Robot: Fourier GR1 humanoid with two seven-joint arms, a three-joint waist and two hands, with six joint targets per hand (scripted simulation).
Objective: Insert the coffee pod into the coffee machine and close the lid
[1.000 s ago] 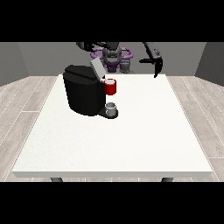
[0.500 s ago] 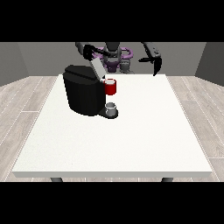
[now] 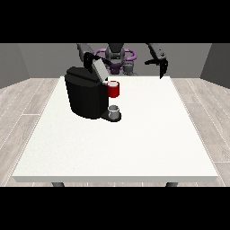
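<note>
Black coffee machine (image 3: 85,94) sits on the left-back part of the white table (image 3: 134,143), its lid (image 3: 99,69) raised and tilted up toward the robot. The hand at the view's left (image 3: 90,58) is right by the lid's upper end, above the machine — can't tell if it touches, and can't tell how its fingers lie. A red thing at the machine (image 3: 113,89) sits at the machine's front-right, just under the lid's lower edge. Below it, on the machine's base, stands a small grey thing (image 3: 115,111) — cup-like, can't tell it for the pod. Coffee pod itself: not plainly seen anywhere. Robot torso (image 3: 116,56) is behind the table's far edge, centre. The hand at the view's right (image 3: 161,67) hangs in the air over the table's far right corner, well apart from the machine, fingers spread wide apart, one pointing left and one down, holding nothing.
</note>
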